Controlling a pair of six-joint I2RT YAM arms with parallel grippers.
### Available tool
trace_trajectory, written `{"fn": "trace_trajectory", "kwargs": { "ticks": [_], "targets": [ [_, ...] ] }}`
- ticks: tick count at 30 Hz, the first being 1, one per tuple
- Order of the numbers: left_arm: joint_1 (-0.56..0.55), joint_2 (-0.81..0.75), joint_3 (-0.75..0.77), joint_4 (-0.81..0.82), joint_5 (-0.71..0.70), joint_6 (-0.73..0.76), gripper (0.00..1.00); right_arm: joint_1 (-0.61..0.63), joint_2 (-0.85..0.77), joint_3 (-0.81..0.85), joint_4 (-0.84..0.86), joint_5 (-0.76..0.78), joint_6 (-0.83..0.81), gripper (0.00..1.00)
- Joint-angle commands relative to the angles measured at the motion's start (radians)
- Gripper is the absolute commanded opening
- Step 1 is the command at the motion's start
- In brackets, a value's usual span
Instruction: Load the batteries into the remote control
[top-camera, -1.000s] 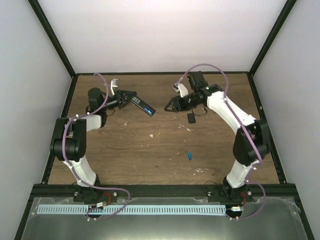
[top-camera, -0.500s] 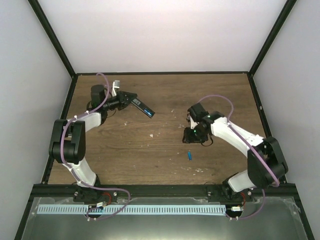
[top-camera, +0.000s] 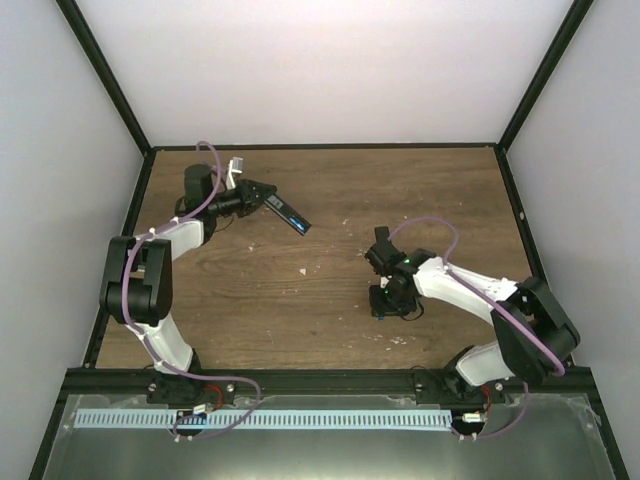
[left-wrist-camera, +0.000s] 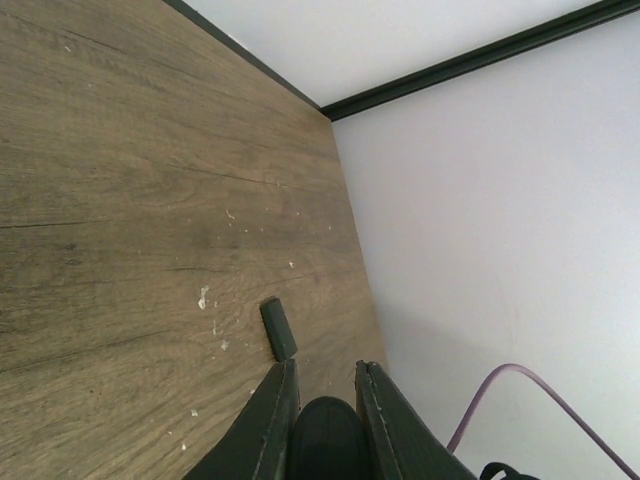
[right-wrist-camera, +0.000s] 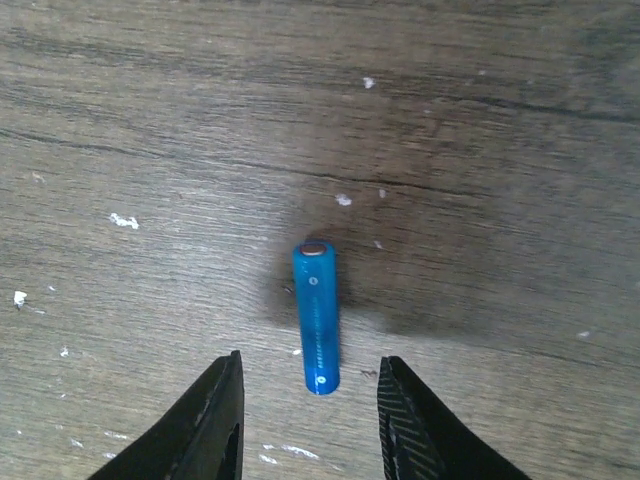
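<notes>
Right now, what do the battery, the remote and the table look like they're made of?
Battery: glossy blue sleeve, likely plastic wrap over metal; a metallic cap shows at one end.
Remote: black, probably plastic; too small to judge finish.
Table: matte brown wood grain, perhaps laminate; grain lines run across it.

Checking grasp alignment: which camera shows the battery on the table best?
Right wrist. The battery shows whole and close up, its near end between the fingertips of the open right gripper. In the top view that gripper sits over the spot, so the battery hardly shows. The left wrist view does not show it.
</notes>
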Motion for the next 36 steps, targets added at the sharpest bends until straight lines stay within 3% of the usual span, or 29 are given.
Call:
{"fn": "trace_trajectory", "kwargs": {
  "ticks": [1, 16, 24, 31, 36],
  "targets": [
    [-0.003, 0.006, 0.026, -0.014, 0.021, 0.026, 0.0, 0.028, 0.024, -0.002, 0.046, 0.021, 0.03, 0.3],
    [-0.003, 0.005, 0.014, -0.011, 0.007, 0.026, 0.0, 0.04, 0.074, -0.052, 0.093, 0.044, 0.014, 0.2],
    [-0.003, 0.011, 0.026, -0.009, -0.002, 0.019, 0.0, 0.041, 0.065, -0.051, 0.08, 0.052, 0.017, 0.05],
    [-0.003, 0.027, 0.026, -0.004, 0.033, 0.039, 0.0, 0.039, 0.069, 0.161, -0.011, 0.131, -0.06, 0.01],
    [-0.003, 0.054, 0.022, 0.011, 0.119, 0.042, 0.0, 0.025, 0.122, 0.358, -0.042, 0.055, -0.201, 0.01]
  ]
}}
